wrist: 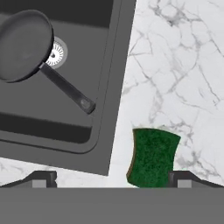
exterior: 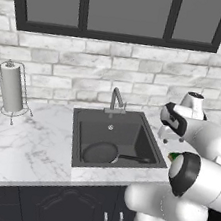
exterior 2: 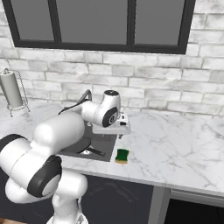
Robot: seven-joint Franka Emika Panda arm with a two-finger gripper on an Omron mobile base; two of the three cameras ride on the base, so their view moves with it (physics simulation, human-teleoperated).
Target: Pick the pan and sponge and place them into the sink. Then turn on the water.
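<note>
Pincer (wrist: 112,179) spread wide and holding nothing at frame bottom, green sponge (wrist: 152,156) on marble counter (wrist: 183,65) lower right, pan (wrist: 24,46) lying in sink (wrist: 114,87) upper left

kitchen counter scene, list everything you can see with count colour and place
pan: one, dark grey-black, lying in the sink with its handle toward the right wall
sponge: one, green on top and yellow beneath, on the counter right of the sink, near the front edge
sink: one, dark charcoal, set in the counter, silver drain at its middle
faucet: one, grey metal, behind the sink, no stream
paper towel roll: one, white on a wire stand, counter far left
counter: one, white marble
window: one, dark frame, above the brick wall
cabinets: dark, below the counter
gripper: one, open, above the sponge
</note>
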